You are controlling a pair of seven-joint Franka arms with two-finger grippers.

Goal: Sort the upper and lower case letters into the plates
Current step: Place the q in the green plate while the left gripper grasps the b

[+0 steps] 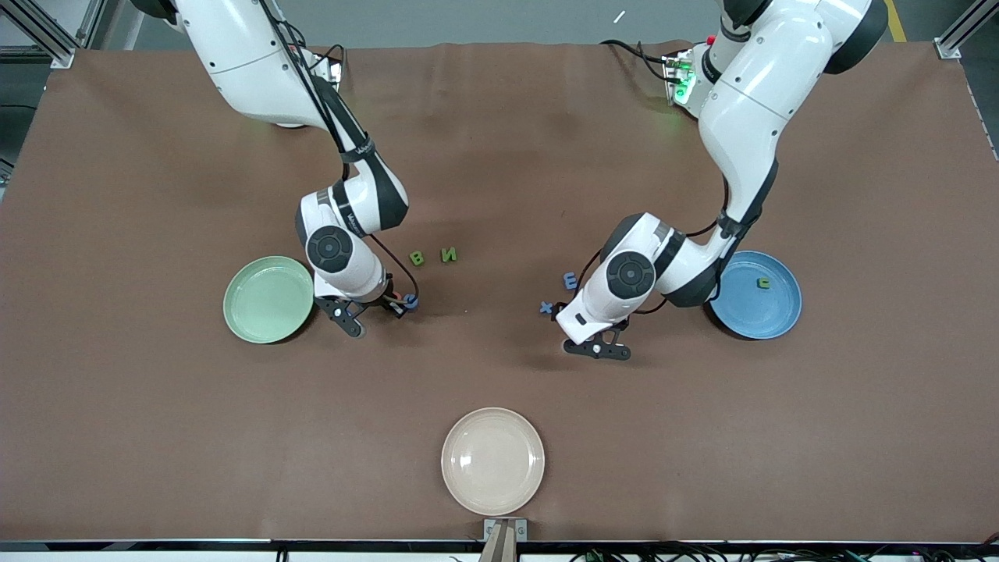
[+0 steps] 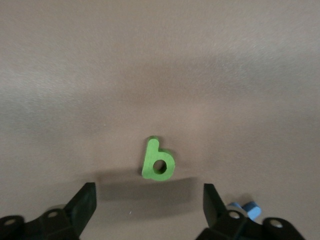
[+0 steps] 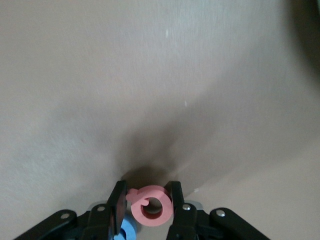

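bending low beside the mint plate [image 1: 268, 299], the right gripper [image 3: 146, 205] is pinching a pink-red letter [image 3: 150, 206]. the left gripper [image 2: 150, 205] is hovering with fingers spread, a green letter [image 2: 157, 161] lying just ahead of its tips.

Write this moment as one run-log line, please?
right pincer: shut on pink letter | left pincer: open over green letter | blue plate: one letter | green plate: empty

Even overhead light, soft shadows under arms; wrist views perhaps slightly blurred.

Letters on tabletop [image 1: 499, 351] btwn hands
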